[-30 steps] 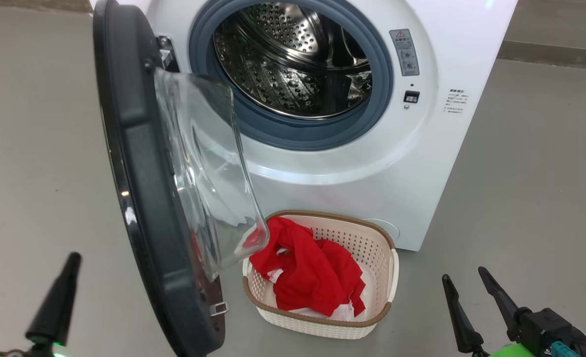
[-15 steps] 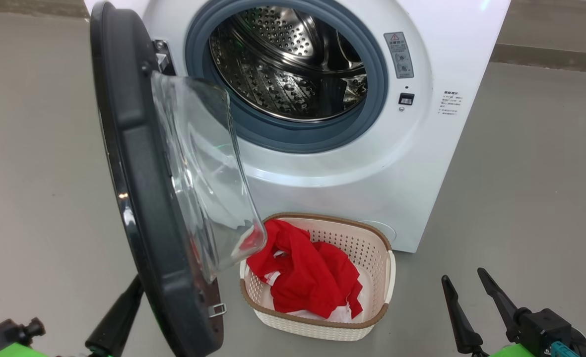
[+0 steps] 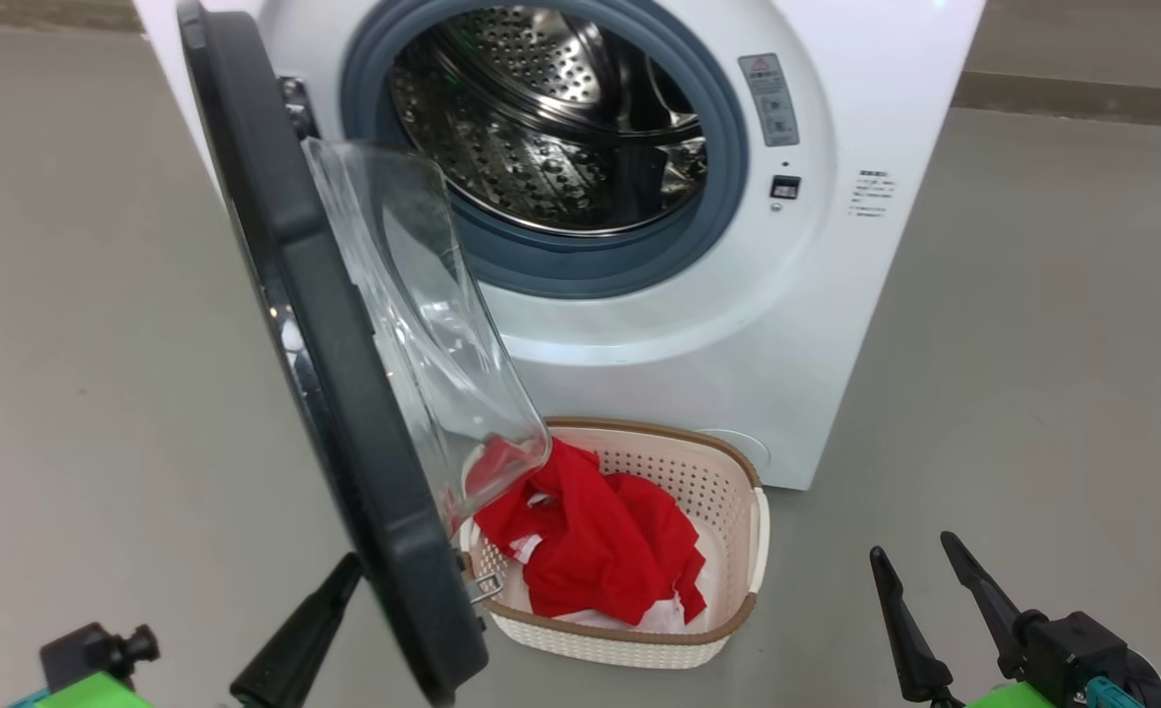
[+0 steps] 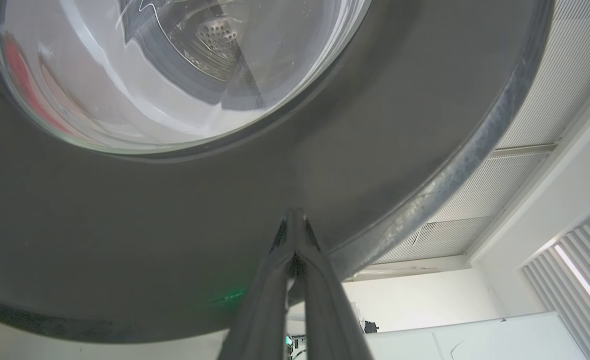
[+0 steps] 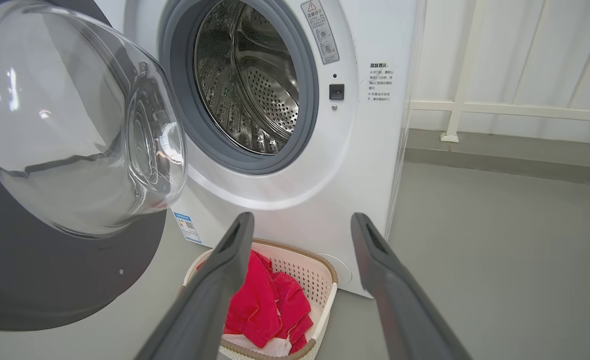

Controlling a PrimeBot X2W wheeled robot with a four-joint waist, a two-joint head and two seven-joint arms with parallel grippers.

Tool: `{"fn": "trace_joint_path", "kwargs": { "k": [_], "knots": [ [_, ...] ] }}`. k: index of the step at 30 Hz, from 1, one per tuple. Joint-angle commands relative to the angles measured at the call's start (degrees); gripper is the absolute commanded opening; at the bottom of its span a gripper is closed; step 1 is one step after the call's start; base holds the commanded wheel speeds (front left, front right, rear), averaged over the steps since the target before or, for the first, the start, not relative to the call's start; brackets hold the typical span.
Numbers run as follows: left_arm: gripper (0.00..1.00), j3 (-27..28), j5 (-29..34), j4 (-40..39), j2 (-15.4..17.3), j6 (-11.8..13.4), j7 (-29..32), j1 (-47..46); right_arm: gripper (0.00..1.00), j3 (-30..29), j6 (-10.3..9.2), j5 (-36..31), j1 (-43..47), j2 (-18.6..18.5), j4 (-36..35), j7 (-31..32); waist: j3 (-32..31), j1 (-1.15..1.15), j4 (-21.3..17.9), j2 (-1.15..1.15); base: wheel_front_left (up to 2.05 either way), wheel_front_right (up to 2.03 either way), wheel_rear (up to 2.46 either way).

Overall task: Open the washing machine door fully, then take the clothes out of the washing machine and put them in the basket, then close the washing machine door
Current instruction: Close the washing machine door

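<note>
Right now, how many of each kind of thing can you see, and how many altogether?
washing machine: 1
washing machine door: 1
basket: 1
pile of red clothes: 1
grippers: 2 (left gripper, right gripper)
Total: 6

clothes [image 3: 600, 551] in basket [image 3: 737, 492]

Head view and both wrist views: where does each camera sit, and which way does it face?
Head view: on the head, looking forward and down at the washing machine, its open washing machine door and the basket of red clothes; left gripper lower left, right gripper lower right.
Left wrist view: on the left wrist, looking up along shut fingers at the door's dark outer face; ceiling beyond.
Right wrist view: on the right wrist, low, facing the drum; open fingers frame the basket.
Shared: head and right wrist views both show drum, basket, clothes.
</note>
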Motion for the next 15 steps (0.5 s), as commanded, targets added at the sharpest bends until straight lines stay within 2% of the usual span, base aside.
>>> {"fn": "trace_joint_path", "kwargs": {
  "k": [1,8,15],
  "knots": [
    [0.0,0.8,-0.4,-1.2,0.0,-0.9,0.7,-1.7,1.0,1.6,0.36,-0.2,-2.6,-0.7,-1.2,-0.8,0.3,0.0,-1.0,0.0,0.0,0.0,0.0],
    [0.0,-0.8,-0.7,0.2,-0.4,-1.7,0.9,-3.8,1.0,1.4,0.36,-0.2,-3.2,-0.7,-1.4,-0.8,1.6,0.0,-3.5,0.0,0.0,0.0,0.0],
    [0.0,-3.1,-1.1,5.0,-1.1,-3.3,0.4,-9.7,1.0,1.2,0.36,-0.5,-4.2,-0.7,-1.6,-0.9,3.9,0.0,-7.1,0.0,0.0,0.0,0.0]
  ]
}}
